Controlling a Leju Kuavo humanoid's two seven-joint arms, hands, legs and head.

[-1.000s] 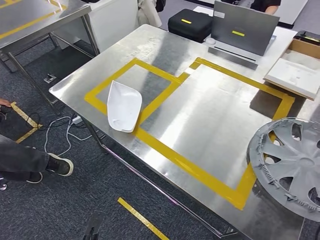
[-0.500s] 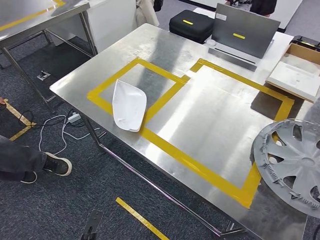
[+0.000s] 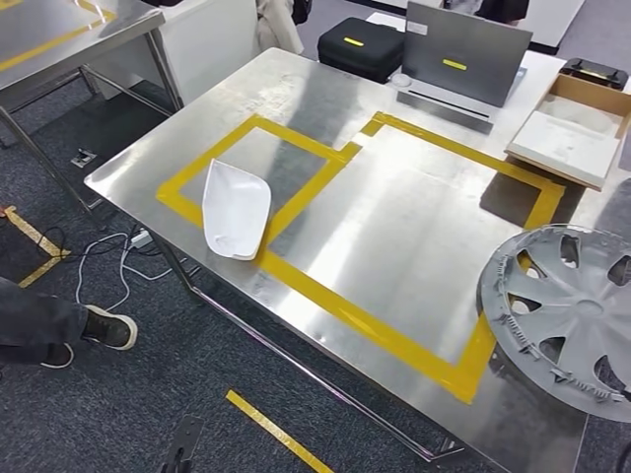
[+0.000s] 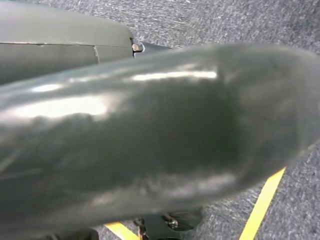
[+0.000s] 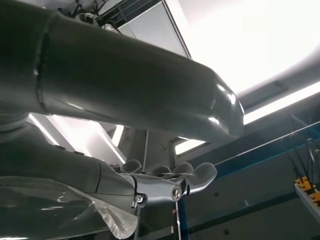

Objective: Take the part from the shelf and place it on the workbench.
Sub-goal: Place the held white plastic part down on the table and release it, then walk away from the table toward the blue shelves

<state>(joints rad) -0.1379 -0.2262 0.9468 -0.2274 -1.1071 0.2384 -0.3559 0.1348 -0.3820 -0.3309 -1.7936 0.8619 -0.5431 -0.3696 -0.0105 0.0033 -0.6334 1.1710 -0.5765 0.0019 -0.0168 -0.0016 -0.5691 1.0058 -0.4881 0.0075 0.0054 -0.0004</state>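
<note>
On the right hand (image 5: 124, 90), the fingers (image 5: 188, 175) lie stretched out under the thick thumb, but I cannot tell if they pinch anything. The left hand (image 4: 151, 135) is a close grey blur, so I cannot tell the state of its fingers. The grey wheel cover (image 3: 565, 315) is at the near right corner of the worktop (image 3: 401, 227), over the yellow tape (image 3: 357, 320) and past the right edge. A white curved part (image 3: 237, 209) lies near the near left edge.

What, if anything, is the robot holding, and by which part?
It cannot be told. The wheel cover overhangs the workbench edge; the fingers of the right hand lie stretched out, gripping nothing clearly.
</note>
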